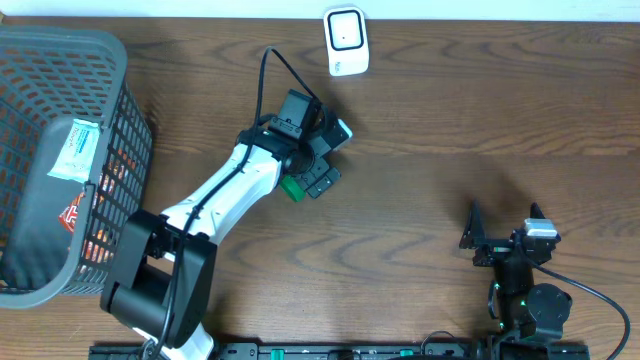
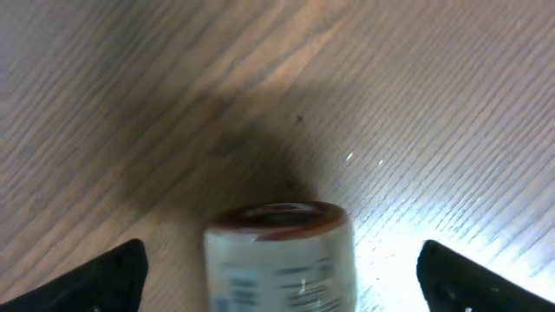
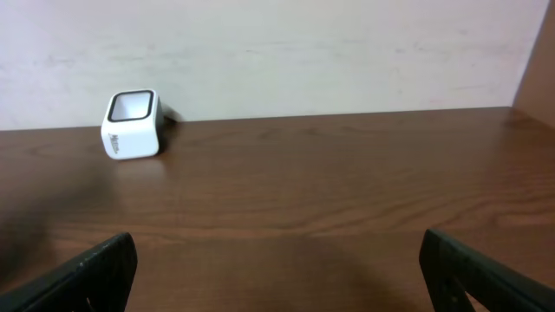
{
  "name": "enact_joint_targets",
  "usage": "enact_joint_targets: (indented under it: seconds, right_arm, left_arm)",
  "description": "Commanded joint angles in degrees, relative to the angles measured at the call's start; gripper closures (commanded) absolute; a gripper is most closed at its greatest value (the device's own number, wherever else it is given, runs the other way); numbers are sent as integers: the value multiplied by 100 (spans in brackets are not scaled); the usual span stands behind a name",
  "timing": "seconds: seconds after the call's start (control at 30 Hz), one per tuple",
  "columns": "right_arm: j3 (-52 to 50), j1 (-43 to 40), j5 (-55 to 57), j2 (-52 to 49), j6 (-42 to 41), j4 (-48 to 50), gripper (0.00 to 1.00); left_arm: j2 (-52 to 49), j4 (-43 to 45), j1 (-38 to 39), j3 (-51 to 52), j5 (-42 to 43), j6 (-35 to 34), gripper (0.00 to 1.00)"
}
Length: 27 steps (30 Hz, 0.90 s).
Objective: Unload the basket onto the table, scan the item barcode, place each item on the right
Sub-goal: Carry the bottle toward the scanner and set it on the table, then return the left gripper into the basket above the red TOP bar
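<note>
My left gripper point(image 2: 279, 276) stands spread either side of the jar point(image 2: 277, 232), in front of the scanner point(image 1: 346, 40) — right gripper point(image 3: 277, 264) spread too, idle — so I'd centre, pinch gently, then face the label to it.

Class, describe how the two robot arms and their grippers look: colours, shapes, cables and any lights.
The left arm has a white link with black joints; a black cable loops off near its wrist, and a green part of the jar sits by the black left gripper. The right arm is mostly black, with a pale camera block, green lights, a trailing cable and a black right gripper.
</note>
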<state>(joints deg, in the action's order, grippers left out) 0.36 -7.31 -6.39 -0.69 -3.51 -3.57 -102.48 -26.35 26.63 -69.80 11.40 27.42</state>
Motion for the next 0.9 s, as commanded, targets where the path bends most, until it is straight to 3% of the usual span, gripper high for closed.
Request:
enact_joint_targets:
  seconds: [0.0,0.13,0.27,0.4,0.53,0.73,0.87]
  right_arm:
    - [-4,61,9,26,-72,-17,1]
    - [-4,61,9,26,-72,-15,1]
    - [-4,61,9,26,-72,-17,1]
    - [-4,61,11,26,-72,-17,1]
    - [-4,61,11,26,-72,-17,1]
    - [-4,61,9,26,-72,-15,1]
    - [-4,61,9,26,-72,-17,1]
  left_arm:
    - [586,9,-31,-435,-55,-463,2]
    - [1257,-155,-221,-1034,-127,-887,2]
    - [1869,-275,-785,-1720,-859,-2179,2]
    - [2341,-769,-1952,-2461,-1609,-3963,2]
    - [2597,-1438,-3659,-2942,-1554,-5278,2]
    - [2474,-2430,-5740,-2988,-1204,-5477,2]
    - [1967,-3344,-6387,-2968,-1156,-5960,2]
